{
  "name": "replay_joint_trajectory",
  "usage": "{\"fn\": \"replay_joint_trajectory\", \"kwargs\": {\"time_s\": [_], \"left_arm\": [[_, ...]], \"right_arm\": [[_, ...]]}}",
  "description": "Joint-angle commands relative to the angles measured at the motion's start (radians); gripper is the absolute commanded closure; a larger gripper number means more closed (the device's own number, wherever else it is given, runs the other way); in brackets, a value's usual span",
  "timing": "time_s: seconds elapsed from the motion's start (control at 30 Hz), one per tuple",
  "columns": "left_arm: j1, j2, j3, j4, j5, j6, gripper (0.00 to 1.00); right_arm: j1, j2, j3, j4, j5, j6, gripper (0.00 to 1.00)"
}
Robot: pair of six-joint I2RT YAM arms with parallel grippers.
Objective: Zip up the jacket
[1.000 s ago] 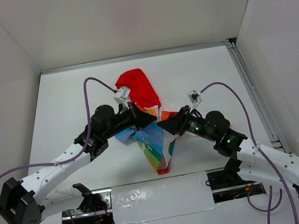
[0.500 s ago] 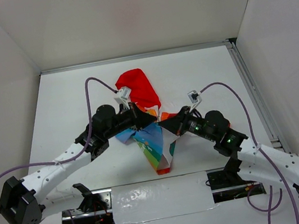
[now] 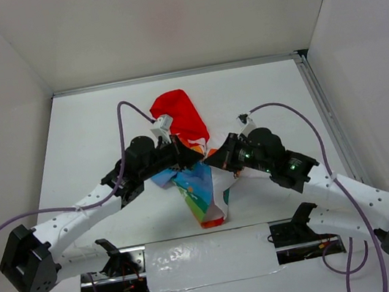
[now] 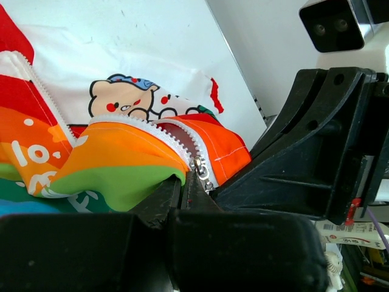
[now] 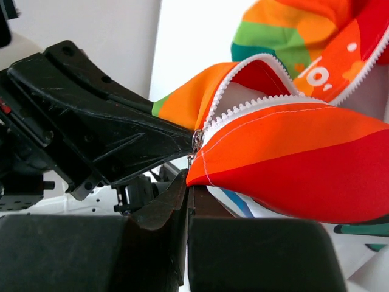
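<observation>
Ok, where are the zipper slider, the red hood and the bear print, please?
zipper slider [image 4: 200,170], left wrist view, its metal body.
red hood [image 3: 178,115], top view, middle of the cloth.
bear print [image 4: 120,100], left wrist view, the bear's face.

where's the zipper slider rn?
Left wrist view, centre: zipper slider sits where the open teeth meet, just above the left claw, right claw close beside it.
</observation>
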Motion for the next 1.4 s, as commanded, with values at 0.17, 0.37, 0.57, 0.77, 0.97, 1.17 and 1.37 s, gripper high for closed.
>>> {"fn": "replay_joint_trajectory", "kwargs": {"time_s": [0.17,0.37,0.57,0.77,0.97,1.17,1.37], "left_arm": [[-0.003,0.007,0.013,0.002,-0.02,0.035,1.0],[-0.003,0.009,0.007,0.002,-0.005,0.026,1.0],[-0.003,-0.002,-0.01,0.012,-0.005,0.02,1.0],[-0.003,-0.02,-0.05,0.051,0.007,0.035,1.0],[-0.003,-0.051,-0.117,0.15,0.063,0.07,1.0],[-0.008,-0.047,-0.146,0.206,0.119,0.118,1.0],[-0.037,-0.048,-0.151,0.2,0.067,0.147,1.0]], "right_arm": [[-0.015,0.016,0.067,0.013,-0.118,0.095,0.93],[-0.036,0.05,0.07,0.05,-0.162,0.141,0.96],[-0.061,0.058,0.016,0.141,-0.218,0.234,1.0],[-0.15,-0.02,-0.12,0.291,-0.242,0.422,1.0],[-0.242,-0.045,-0.182,0.252,-0.282,0.547,1.0],[-0.308,-0.004,-0.19,0.312,-0.418,0.611,0.99],[-0.323,0.032,-0.111,0.196,-0.462,0.54,0.9]]}}
